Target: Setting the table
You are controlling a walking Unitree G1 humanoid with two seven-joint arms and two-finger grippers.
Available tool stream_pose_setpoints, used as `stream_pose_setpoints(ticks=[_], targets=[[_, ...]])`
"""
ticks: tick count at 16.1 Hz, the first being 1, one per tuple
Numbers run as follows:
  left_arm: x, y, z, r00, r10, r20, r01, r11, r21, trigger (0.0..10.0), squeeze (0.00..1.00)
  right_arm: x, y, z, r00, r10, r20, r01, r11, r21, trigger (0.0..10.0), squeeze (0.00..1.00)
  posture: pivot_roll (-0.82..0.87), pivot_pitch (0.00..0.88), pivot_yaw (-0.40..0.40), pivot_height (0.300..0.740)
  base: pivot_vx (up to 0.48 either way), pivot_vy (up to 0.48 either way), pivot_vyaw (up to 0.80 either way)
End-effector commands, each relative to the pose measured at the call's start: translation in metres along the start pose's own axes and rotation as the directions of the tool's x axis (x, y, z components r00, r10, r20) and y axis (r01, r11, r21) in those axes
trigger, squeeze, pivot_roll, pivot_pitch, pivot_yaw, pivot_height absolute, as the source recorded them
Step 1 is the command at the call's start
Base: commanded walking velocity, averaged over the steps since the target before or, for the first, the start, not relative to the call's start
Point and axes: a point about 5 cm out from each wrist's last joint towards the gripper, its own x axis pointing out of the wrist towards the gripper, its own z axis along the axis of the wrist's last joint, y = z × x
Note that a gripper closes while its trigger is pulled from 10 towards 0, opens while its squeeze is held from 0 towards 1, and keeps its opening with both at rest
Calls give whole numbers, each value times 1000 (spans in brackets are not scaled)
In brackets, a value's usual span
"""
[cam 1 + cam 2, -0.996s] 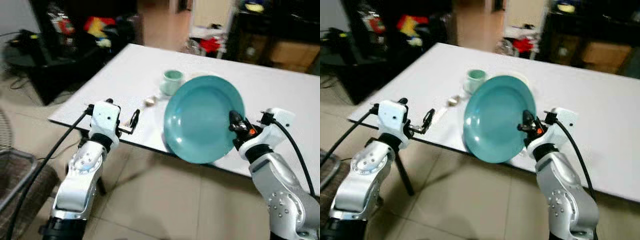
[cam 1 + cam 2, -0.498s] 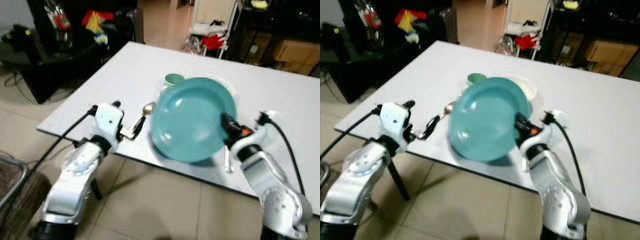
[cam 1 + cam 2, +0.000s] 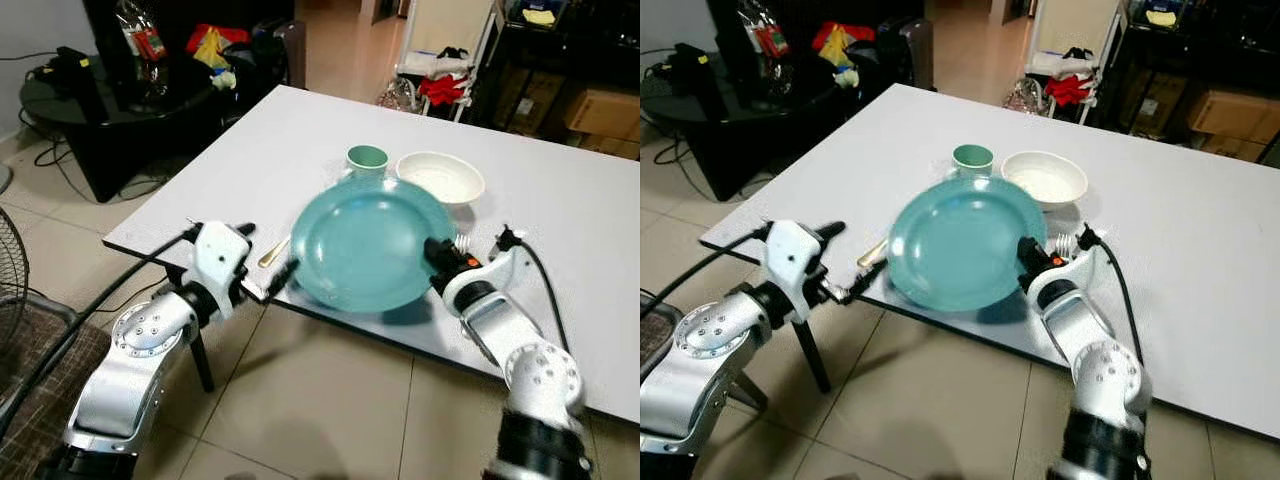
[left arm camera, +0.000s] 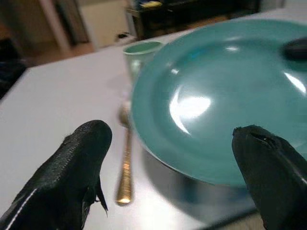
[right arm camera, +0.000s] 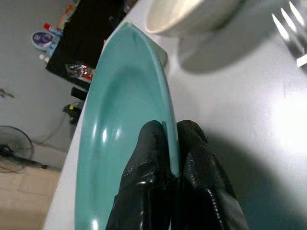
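A large teal plate (image 3: 362, 248) hangs almost flat just above the white table (image 3: 560, 220), near its front edge, and casts a shadow on it. My right gripper (image 3: 437, 258) is shut on the plate's right rim, and its fingers (image 5: 152, 158) pinch the rim (image 5: 165, 103). My left gripper (image 3: 265, 253) stands open at the table's front edge, left of the plate, with nothing between its fingertips (image 4: 84, 158). A gold spoon (image 3: 273, 251) lies on the table beside the plate. Behind the plate stand a green cup (image 3: 367, 160) and a white bowl (image 3: 440, 178). A fork (image 5: 288, 24) lies by my right wrist.
A black side table (image 3: 100, 110) with clutter stands at the left. A fan (image 3: 8, 290) is at the far left on the tiled floor. Dark shelves and boxes (image 3: 590, 90) line the back. The table's right half is bare.
The plate has come down from a steep tilt to nearly flat over the table, carried left and forward by my right gripper. The plate no longer hides the bowl.
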Motion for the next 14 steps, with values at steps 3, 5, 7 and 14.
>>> stream_pose_setpoints(ticks=[3, 5, 7, 14], targets=[[-2, -6, 3, 999, -48, 4, 48, 999, -1, 10000, 0, 5, -1, 3, 1000, -14, -18, 15, 998, 57, 10000, 0, 44, 0, -49, 740, 0, 0, 0], [-2, -7, 4, 999, -52, 5, 52, 999, -6, 10000, 0, 7, -11, -1, 998, -56, -36, 59, 995, 75, 10000, 0, 43, 0, -52, 740, 0, 0, 0], [-2, -9, 4, 998, -63, 4, 63, 998, -9, 10000, 0, 9, -18, -2, 993, -107, -41, 110, 989, 95, 10000, 0, 42, 0, -49, 740, 0, 0, 0], [-2, -10, 5, 997, -76, 0, 76, 997, -9, 10000, 0, 13, -28, -1, 988, -153, -25, 155, 983, 96, 10000, 929, 41, 0, -41, 740, 0, 0, 0]])
